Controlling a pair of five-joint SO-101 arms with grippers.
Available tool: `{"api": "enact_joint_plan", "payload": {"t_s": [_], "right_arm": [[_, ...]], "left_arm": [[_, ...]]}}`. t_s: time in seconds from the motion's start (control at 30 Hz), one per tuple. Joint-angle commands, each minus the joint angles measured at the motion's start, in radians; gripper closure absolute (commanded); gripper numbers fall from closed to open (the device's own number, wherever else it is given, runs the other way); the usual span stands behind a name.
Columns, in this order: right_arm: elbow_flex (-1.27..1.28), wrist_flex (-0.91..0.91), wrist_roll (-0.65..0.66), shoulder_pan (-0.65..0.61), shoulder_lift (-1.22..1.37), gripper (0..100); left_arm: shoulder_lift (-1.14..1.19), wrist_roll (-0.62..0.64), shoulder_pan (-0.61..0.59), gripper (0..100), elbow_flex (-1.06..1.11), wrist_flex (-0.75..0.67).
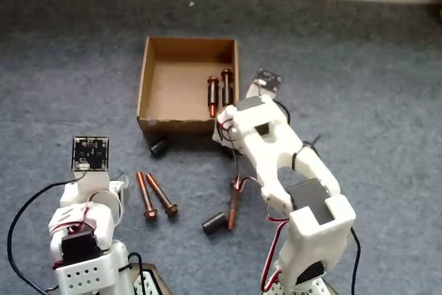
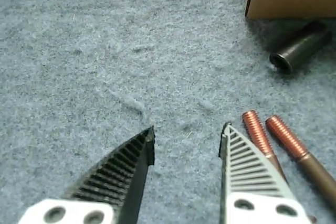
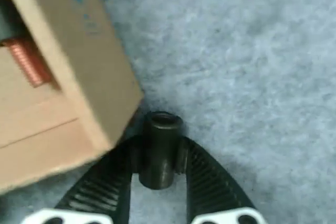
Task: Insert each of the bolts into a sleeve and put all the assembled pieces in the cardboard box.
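Corner pickup: right claw (image 3: 157, 153) clamping on a sleeve (image 3: 160, 129) just beside the cardboard box (image 3: 79, 77) corner, left claw (image 2: 189, 129) hanging spread apart over the counter (image 2: 105, 51).
Likely trouble: right claw is working so near the box wall that lifting could be catching the corner and shoving the box, or the sleeve could be tilting in the grip; bolts (image 2: 286, 137) lying just beside the left claw, easily getting nudged.
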Motion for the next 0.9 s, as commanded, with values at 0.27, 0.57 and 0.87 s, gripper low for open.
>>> {"api": "enact_joint_plan", "payload": {"t_s": [0.27,0.57,0.87], "right_arm": [[-0.018,0.176,0.298,0.025,-0.225,99.3],[0.130,0.045,0.361,0.180,-0.311,99.3],[0.168,-0.150,0.358,0.392,-0.228,99.3]], "left_arm": [[-0.005,-0.008,0.012,77,-0.016,-0.011],[0.007,-0.069,0.019,78,-0.124,0.005],[0.157,-0.138,0.194,78,-0.414,0.180]]}}
